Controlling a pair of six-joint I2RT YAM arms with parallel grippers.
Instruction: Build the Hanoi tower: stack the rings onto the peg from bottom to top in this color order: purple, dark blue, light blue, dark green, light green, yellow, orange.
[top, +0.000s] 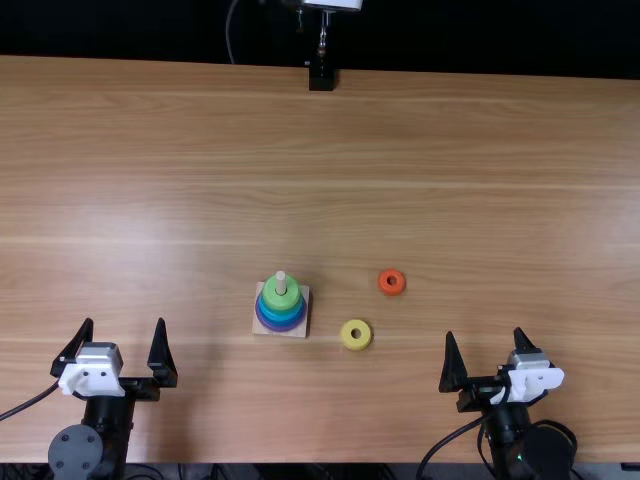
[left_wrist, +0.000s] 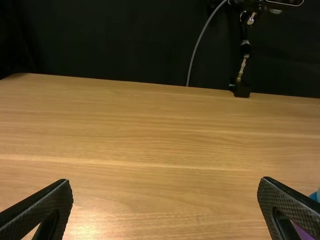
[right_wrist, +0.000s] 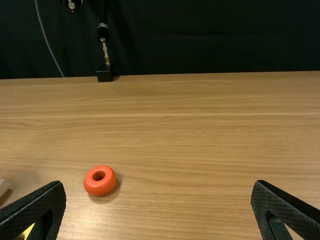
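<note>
Can see, on the light brown table (top: 200, 200), a pale wooden base (top: 302, 330), square and flat, with a round pale peg (top: 281, 282) rising upright from it. Threaded round the peg and piled over the base in steps: a wide purple ring (top: 281, 328) at the bottom, then blue bands turning lighter upward, and a narrower, bright light green ring (top: 281, 299) at the top, with the peg's rounded tip poking out above. Cannot tell from here how many greens make up that upper part. Lying flat to the right of the base, near it and a touch closer to the robot, a yellow ring (top: 356, 346), thick, with a small hole. Farther out to the right of the base, and a little toward the far side, an orange ring (top: 382, 284), also flat on the wood, plump and rounded like a doughnut, smooth and faintly shiny. To the left of the base, well apart from it, the left gripper (top: 124, 322), spread open with nothing between its fingers (left_wrist: 42, 210); to the right of the base, beyond both loose rings, the right gripper (top: 485, 333), likewise open and empty. Can make out fine crosshatched texture on the dark finger faces, and long straight grain running across the tabletop beyond the base
</note>
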